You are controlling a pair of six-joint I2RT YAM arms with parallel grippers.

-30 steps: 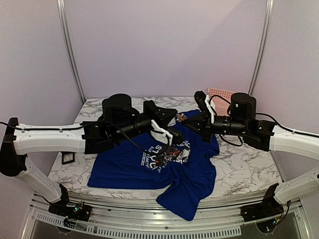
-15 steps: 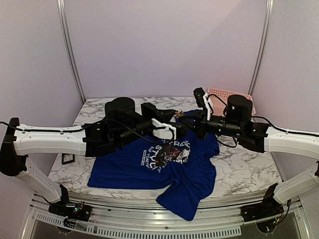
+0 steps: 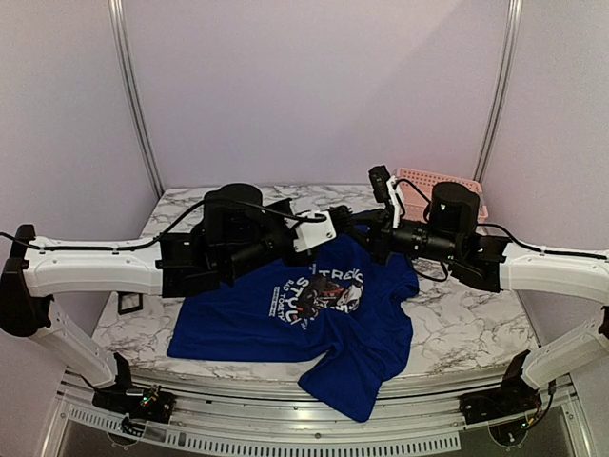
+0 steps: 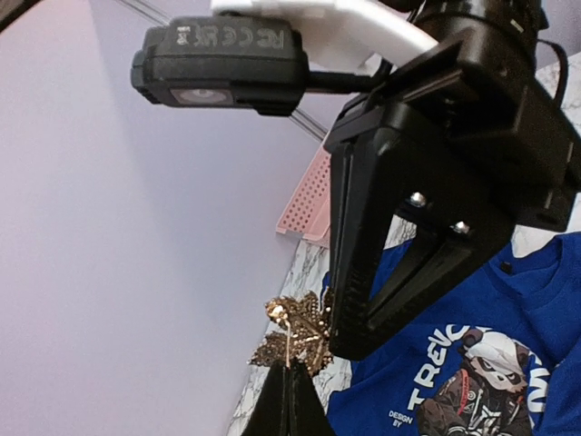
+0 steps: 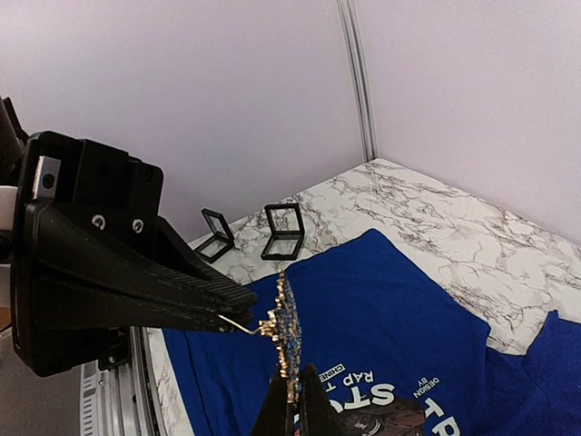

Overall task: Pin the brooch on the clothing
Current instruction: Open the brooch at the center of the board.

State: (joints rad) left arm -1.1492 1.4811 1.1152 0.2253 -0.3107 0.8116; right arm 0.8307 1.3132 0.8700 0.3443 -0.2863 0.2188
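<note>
Near the centre in the top view, the left gripper (image 4: 289, 401) pinches the gold brooch (image 4: 295, 338) by its pin (image 5: 238, 322). Just to the right, the right gripper (image 5: 290, 404) clamps the brooch's edge. The brooch is held in the air above the blue T-shirt (image 3: 285, 324), which lies spread across the lower middle of the marble table (image 3: 457, 314).

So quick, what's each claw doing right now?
Left gripper: closed on the pin of the ornate gold brooch.
Right gripper: closed on that brooch's body.
</note>
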